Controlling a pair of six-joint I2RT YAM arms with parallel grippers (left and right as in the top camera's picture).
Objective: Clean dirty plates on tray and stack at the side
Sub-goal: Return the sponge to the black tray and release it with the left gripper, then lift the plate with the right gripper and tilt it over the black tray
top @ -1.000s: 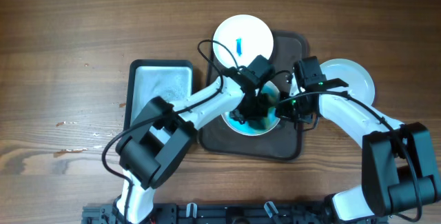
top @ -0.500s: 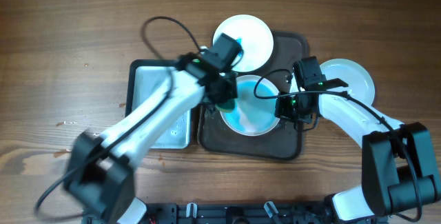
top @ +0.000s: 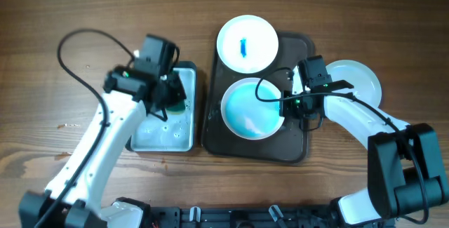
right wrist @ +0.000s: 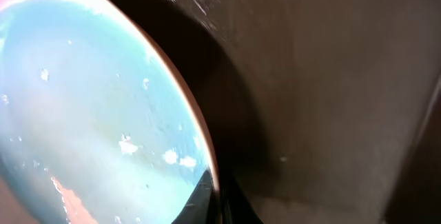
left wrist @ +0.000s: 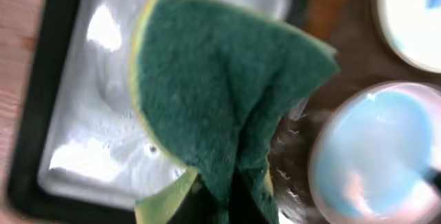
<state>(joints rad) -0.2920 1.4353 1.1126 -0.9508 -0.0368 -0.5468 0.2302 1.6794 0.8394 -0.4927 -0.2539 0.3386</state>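
My left gripper (top: 168, 99) is shut on a green sponge (left wrist: 220, 93) and holds it over the pale grey tray (top: 158, 133). In the dark brown tray (top: 298, 147) lies a plate (top: 249, 109) covered with a thin blue film. My right gripper (top: 286, 106) is shut on that plate's right rim; in the right wrist view its fingers (right wrist: 207, 200) pinch the edge of the plate (right wrist: 89, 114). A second plate (top: 247, 43) with a small blue smear sits at the tray's far edge. A plain white plate (top: 359, 79) rests on the table to the right.
The grey tray (left wrist: 89, 127) holds a wet sheen and sits just left of the brown tray (left wrist: 337, 31). Wooden table (top: 70, 31) surrounds both trays. The arms' black cables loop above the table near each wrist.
My left arm has swung left with the sponge, from the middle plate to over the grey tray. The plate now shows its blue film. The right gripper has stayed on the rim.
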